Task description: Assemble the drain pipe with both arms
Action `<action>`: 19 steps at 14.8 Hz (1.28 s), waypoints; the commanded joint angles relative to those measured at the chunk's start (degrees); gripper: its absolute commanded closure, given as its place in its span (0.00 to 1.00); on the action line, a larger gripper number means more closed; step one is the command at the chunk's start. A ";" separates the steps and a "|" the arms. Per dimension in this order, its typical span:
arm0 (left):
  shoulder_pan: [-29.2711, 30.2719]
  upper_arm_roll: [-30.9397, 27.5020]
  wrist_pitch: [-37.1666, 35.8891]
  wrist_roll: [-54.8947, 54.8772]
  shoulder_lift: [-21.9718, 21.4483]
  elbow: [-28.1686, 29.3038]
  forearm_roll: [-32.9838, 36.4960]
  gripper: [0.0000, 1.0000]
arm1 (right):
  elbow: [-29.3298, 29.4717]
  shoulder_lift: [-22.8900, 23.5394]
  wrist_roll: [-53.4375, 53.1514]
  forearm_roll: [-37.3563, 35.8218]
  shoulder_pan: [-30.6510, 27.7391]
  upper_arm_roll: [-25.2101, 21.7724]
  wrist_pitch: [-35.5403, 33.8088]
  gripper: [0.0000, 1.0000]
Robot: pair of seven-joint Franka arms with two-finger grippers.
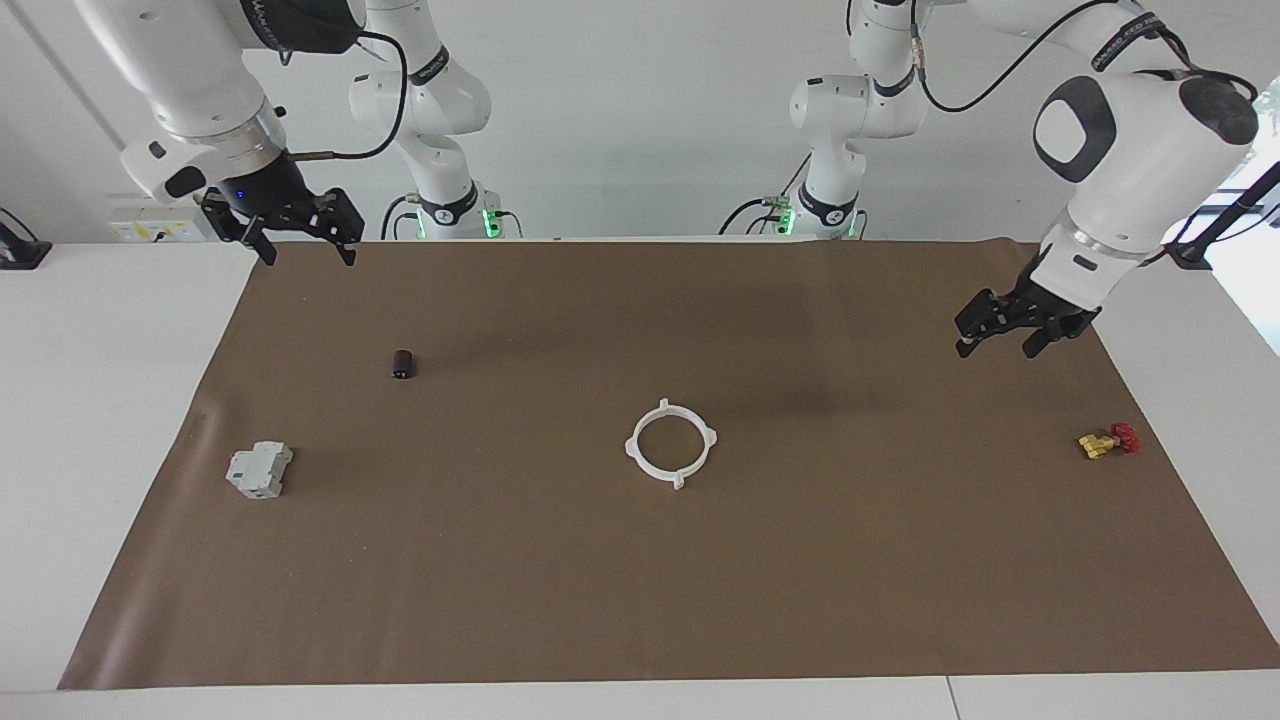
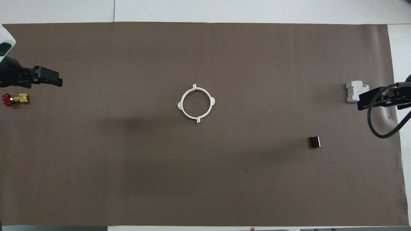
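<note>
Separate parts on mat (image 1: 600,600), untouched.

This is a robotics lab, not a home or a shop. Two big white jointed arms (image 1: 190,90) stand bolted at one edge of a plain white table (image 1: 110,400), black cables looping off them and small green lights glowing at their bases. A sheet of brown paper (image 1: 640,580) covers the work surface like a test mat. The walls are bare and white, with a socket strip (image 1: 150,230) low on one side.
</note>
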State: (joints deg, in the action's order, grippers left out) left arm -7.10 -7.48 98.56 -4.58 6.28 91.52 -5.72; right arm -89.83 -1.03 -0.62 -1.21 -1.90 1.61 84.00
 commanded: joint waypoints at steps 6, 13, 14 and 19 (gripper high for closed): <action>2.79 0.01 -6.19 -7.90 -7.59 4.89 0.35 0.00 | -0.08 -0.46 0.80 0.77 -0.65 0.77 -0.50 0.00; 1.91 0.01 -5.83 -7.02 -6.64 2.44 3.52 0.00 | -0.08 -0.46 1.06 0.77 -1.35 0.68 -0.59 0.00; 1.82 0.01 -5.92 -6.93 -6.72 2.26 3.60 0.00 | -0.17 -0.46 1.06 0.77 -1.44 0.68 -0.59 0.00; -0.11 0.45 -6.27 -2.36 -7.07 2.61 4.57 0.00 | -0.26 -0.46 1.06 0.77 -0.74 0.77 -0.94 0.00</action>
State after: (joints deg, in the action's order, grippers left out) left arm -5.73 -6.96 92.60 -9.21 0.02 93.86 -3.20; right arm -89.85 -1.03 -0.62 -1.14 -2.02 1.80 83.80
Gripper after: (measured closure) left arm 0.000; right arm 0.000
